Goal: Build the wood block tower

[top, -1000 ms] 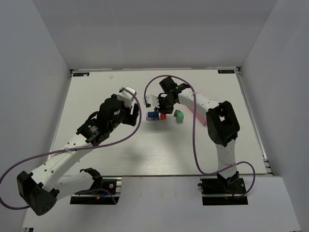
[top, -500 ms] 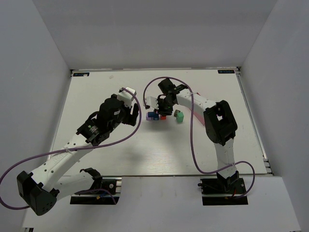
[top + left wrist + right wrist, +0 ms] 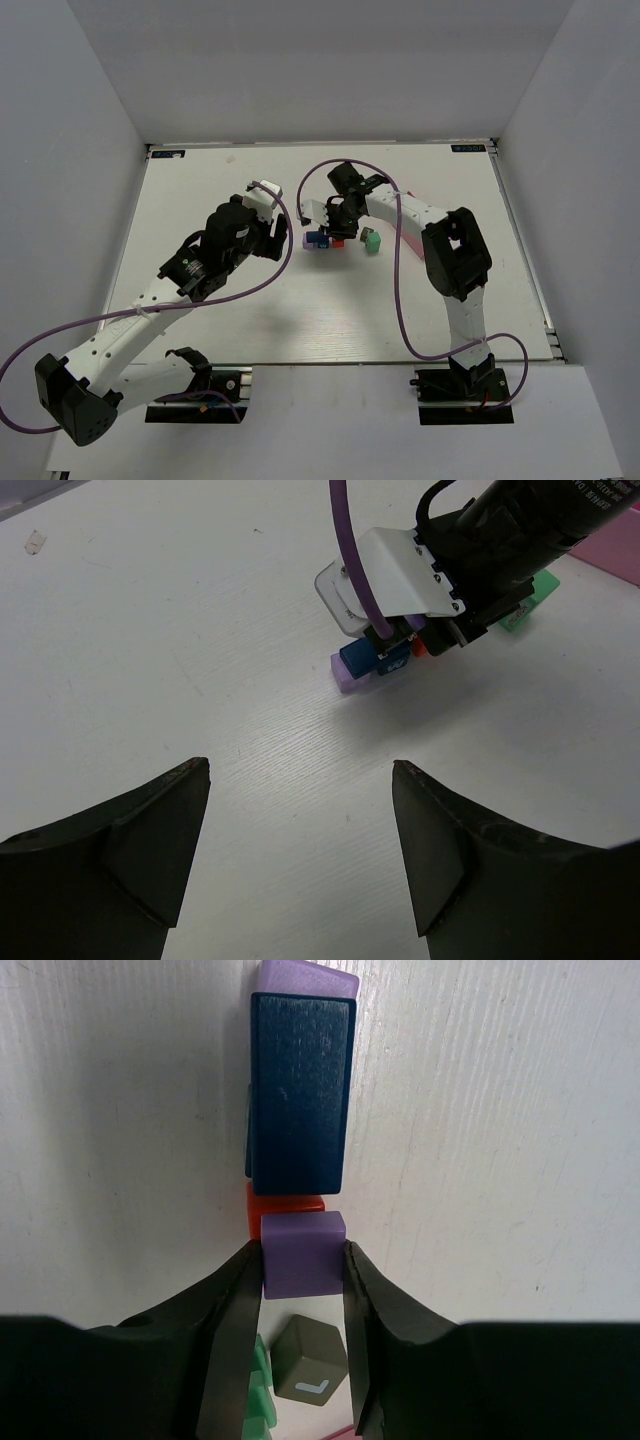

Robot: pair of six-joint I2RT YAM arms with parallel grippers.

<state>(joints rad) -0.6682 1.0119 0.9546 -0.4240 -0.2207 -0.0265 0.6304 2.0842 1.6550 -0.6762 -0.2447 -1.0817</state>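
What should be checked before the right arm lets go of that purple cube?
1. Purple cube held squarely between the fingers of the right gripper: ok.
2. Cube over the red block: ok.
3. Cube actually resting on the red block: cannot tell.
4. Blue brick lying flat on the lilac block: ok.
5. Left gripper open, apart from the blocks: ok.
6. Green block apart from the red block: ok.
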